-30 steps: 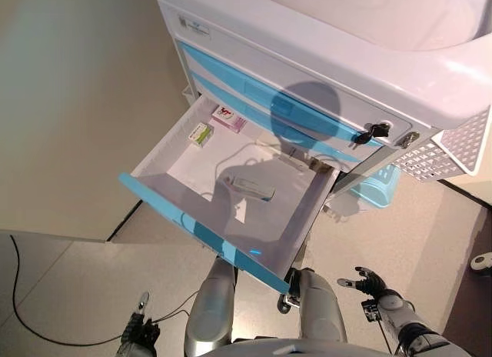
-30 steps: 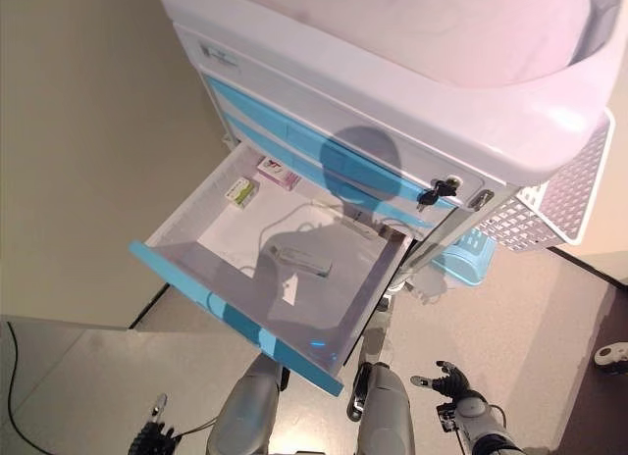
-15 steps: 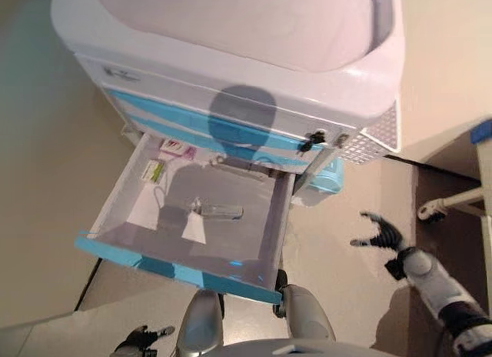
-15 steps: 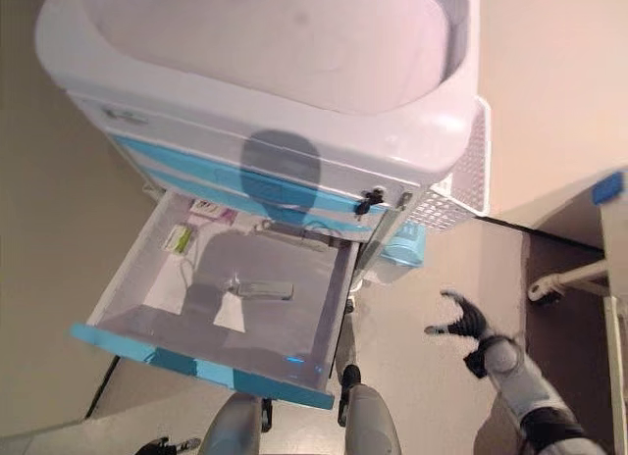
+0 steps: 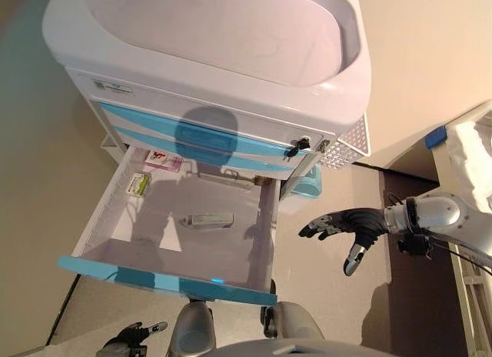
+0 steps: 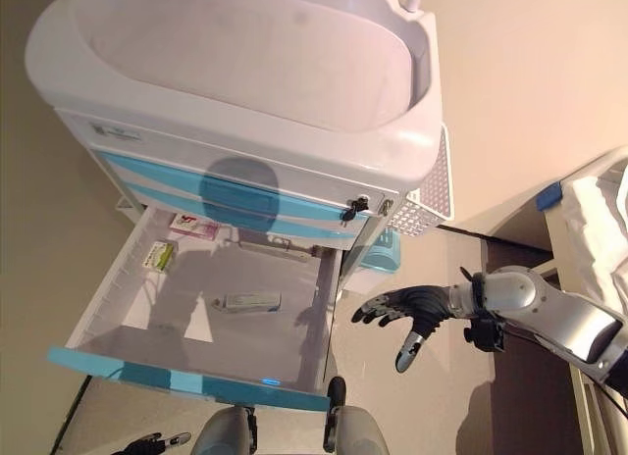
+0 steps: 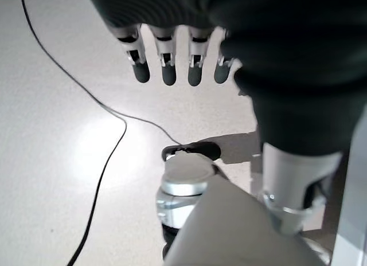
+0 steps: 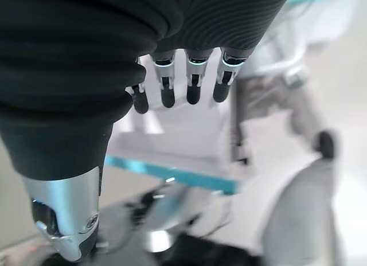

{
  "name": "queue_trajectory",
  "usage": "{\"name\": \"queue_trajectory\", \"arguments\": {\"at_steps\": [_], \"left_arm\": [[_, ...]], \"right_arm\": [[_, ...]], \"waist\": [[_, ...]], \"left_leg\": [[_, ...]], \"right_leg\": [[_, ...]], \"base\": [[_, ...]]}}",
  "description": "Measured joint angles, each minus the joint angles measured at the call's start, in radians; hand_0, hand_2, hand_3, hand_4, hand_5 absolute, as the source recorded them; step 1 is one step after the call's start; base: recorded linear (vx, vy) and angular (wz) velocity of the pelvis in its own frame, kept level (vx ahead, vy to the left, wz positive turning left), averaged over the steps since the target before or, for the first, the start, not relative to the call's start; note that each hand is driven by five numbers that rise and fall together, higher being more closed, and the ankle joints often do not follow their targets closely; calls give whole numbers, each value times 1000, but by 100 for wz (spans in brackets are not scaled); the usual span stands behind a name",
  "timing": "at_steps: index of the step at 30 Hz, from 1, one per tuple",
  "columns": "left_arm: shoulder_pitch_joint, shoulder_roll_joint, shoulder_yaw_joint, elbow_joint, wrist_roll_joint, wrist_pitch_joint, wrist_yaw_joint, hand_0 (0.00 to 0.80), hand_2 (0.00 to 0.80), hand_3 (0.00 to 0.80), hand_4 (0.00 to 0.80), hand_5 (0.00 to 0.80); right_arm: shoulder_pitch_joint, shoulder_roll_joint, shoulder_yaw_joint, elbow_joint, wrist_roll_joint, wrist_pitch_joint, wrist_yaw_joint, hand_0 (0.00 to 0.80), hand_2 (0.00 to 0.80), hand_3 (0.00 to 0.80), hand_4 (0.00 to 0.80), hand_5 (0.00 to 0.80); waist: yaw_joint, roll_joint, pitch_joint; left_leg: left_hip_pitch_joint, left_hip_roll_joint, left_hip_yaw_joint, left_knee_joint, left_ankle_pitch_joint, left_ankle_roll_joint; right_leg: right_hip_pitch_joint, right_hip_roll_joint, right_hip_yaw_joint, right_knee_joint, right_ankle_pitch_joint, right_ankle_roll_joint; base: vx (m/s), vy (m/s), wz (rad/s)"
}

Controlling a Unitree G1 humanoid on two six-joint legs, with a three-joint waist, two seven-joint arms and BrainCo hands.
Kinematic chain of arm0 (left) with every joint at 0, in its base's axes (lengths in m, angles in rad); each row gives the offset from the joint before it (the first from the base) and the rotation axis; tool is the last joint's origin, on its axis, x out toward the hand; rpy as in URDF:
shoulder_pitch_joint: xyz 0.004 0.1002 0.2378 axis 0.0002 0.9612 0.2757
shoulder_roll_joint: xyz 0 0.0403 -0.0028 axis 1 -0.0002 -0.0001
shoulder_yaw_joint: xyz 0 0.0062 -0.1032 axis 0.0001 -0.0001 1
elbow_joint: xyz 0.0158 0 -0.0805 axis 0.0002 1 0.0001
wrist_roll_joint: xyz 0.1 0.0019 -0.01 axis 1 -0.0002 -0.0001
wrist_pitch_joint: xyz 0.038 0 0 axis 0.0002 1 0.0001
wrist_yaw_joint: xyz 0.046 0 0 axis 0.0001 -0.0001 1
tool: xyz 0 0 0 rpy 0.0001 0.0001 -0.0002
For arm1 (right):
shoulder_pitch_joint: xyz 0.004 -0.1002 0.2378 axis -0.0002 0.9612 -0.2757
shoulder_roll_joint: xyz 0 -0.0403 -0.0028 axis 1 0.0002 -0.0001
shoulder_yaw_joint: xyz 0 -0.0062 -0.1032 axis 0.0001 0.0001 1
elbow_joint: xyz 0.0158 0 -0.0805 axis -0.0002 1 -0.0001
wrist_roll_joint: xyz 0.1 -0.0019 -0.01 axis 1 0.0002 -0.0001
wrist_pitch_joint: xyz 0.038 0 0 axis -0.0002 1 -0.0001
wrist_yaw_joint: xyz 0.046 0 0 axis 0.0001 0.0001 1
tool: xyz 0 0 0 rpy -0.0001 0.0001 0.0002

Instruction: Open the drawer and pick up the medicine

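Beside the cart, the drawer is pulled wide open, so that step looks done, and the medicine, which seems to be a small grey pack, lies on its floor. Next, the right hand, fingers spread and holding nothing, must move over and down to it, while the left hand hangs low with fingers straight.

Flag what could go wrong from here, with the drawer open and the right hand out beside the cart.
1. The right hand hangs open outside the drawer, right of its side wall; reaching straight across could knock that wall.
2. The medicine lies flat: a slim box mid-drawer, a green box and a pink box at the back. Open fingers may push rather than grasp them.
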Motion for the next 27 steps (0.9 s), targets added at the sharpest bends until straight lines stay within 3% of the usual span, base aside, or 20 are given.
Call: {"name": "queue_trajectory", "arguments": {"at_steps": [3, 5, 8, 9, 10, 13, 17, 20, 22, 27], "left_arm": [[-1, 0, 8, 19, 0, 2, 3, 0, 0, 0, 0, 0], [0, 2, 26, 31, -1, 2, 16, 0, 0, 0, 0, 0], [-8, 4, 30, 33, -2, 1, 28, 0, 0, 0, 0, 0], [-12, 8, 30, 36, -2, 2, 34, 0, 0, 0, 0, 0], [-19, 8, 30, 36, -2, 2, 34, 0, 0, 0, 0, 0], [-25, 18, 34, 36, -9, 2, 62, 0, 0, 0, 0, 0], [-26, 20, 33, 42, -10, 10, 81, 0, 0, 0, 0, 0], [-29, 22, 33, 42, -10, 14, 102, 0, 0, 0, 0, 0], [-26, 22, 34, 42, -10, 21, 112, 0, 0, 0, 0, 0], [-33, 14, 33, 52, -9, 24, 131, 0, 0, 0, 0, 0]], "right_arm": [[-71, 16, 45, -6, 71, 3, -23, 0, 0, 0, 0, 0], [-145, 127, 85, 9, 143, -1, -79, 0, 0, 0, 0, 0], [-159, 224, 98, 22, 187, -25, -121, 0, 0, 0, 0, 0], [-156, 302, 99, 53, 202, -39, -157, 0, 0, 0, 0, 0], [-156, 309, 102, 49, 203, -41, -166, 0, 0, 0, 0, 0], [-102, 480, 32, 118, 206, -70, -245, 0, 0, 0, 0, 0], [-76, 610, -1, 184, 193, -87, -315, 0, 0, 0, 0, 0], [12, 789, -116, 269, 98, -117, -399, 0, 0, 0, 0, 0], [22, 814, -126, 284, 21, -122, -424, 0, 0, 0, 0, 0], [98, 888, -210, 307, -393, -157, -520, 0, 0, 0, 0, 0]], "waist": [[-2, -4, 0], [-1, -8, 0], [15, -6, 3], [15, -11, 3], [16, -10, 7], [24, -3, 18], [51, 21, 41], [55, 44, 60], [68, 60, 76], [79, 76, 92]], "left_leg": [[-1, -3, -14, 1, 3, 1], [-2, -3, -20, 0, 3, 0], [-4, -4, -22, -2, 3, 0], [-5, -4, -24, -2, 1, -3], [-8, -5, -24, -2, 2, -3], [-43, -13, -77, 3, 8, -6], [-71, -22, -117, -2, 24, -9], [-108, -31, -158, 0, 41, -12], [-110, -32, -161, -4, 44, -13], [-110, -41, -170, -3, 44, -13]], "right_leg": [[7, 0, -10, -1, -1, -2], [9, 0, -17, 0, -1, -6], [7, -1, -19, 0, -3, -7], [6, -1, -21, 0, -6, -7], [2, -2, -22, 0, -7, -7], [1, -3, -56, 3, -23, -3], [-6, -3, -71, 9, -37, -5], [-11, -4, -101, 19, -63, -5], [-12, -6, -105, 26, -71, -5], [-15, -17, -123, 58, -97, -3]], "base": [[10, -16, 12], [-15, -7, 7], [-21, -13, 2], [0, 0, 0], [-33, -50, 12], [-14, -38, 44], [-17, -58, 38], [-13, -40, 62], [5, -24, 29], [-10, -15, 14]]}}
